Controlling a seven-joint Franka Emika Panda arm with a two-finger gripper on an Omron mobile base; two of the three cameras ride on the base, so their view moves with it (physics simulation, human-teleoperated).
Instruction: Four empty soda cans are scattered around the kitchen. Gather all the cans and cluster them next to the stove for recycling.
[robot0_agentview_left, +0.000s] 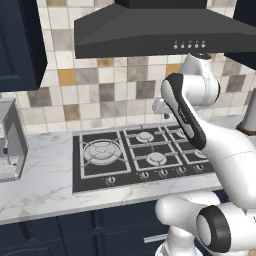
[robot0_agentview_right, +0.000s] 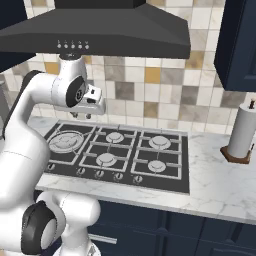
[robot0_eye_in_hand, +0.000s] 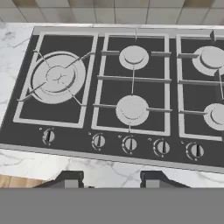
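Gripper (robot0_eye_in_hand: 112, 180) hovers above stove (robot0_eye_in_hand: 118, 144) near edge, over knob row (robot0_eye_in_hand: 130, 144); jaws at narrowest, nothing between fingertips (robot0_eye_in_hand: 70, 179), touching nothing.

- Up top, a dark range hood (robot0_agentview_left: 165, 30) juts out from the wall, a row of small pale buttons on its front edge.
- Behind it runs the mosaic tile backsplash (robot0_agentview_right: 150, 95) in beige, grey and ochre squares.
- White marble tabletop (robot0_agentview_right: 220, 185) stretches along, navy cabinet fronts (robot0_agentview_left: 60, 232) beneath it.
- Far right, a tall white paper towel roll (robot0_agentview_right: 242, 131) stands upright on its dark base.
- At the left edge sits a grey metal appliance (robot0_agentview_left: 10, 142), only partly visible.
- Navy upper cabinets (robot0_agentview_right: 239, 45) hang at either side.
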